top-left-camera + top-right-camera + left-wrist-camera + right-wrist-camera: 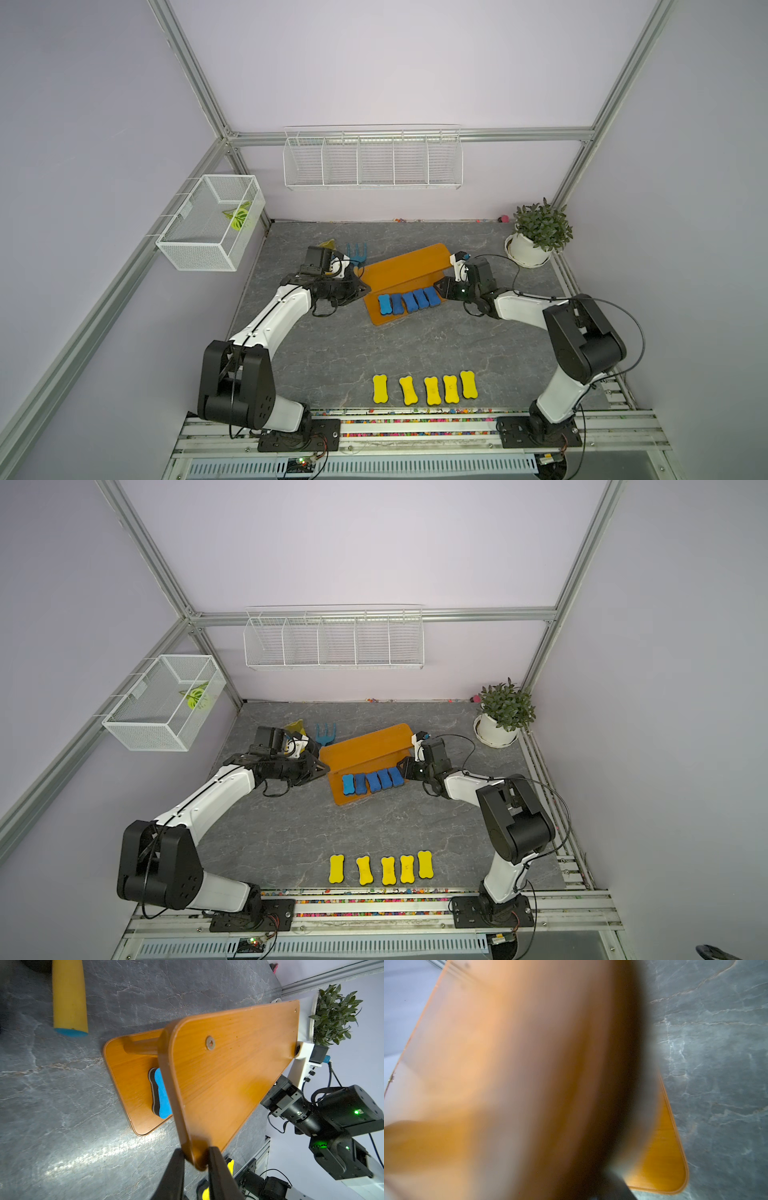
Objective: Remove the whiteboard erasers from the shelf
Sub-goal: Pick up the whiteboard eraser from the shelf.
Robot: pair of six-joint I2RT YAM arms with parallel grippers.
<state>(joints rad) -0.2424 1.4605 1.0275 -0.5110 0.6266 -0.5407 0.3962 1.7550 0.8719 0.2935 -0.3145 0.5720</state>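
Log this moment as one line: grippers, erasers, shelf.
left gripper: fingers clamp upper-tier corner of shelf | right gripper: at opposite shelf end, grip unclear | blue erasers: five on lower tier | yellow erasers: five on table

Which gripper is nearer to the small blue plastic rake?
Left. The left gripper grips the orange wooden shelf at the end beside the blue rake; the right gripper is at the opposite end.

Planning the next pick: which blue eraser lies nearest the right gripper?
The blue eraser ending the row beside the right gripper, on the lower tier of the shelf; the other four lie farther off.
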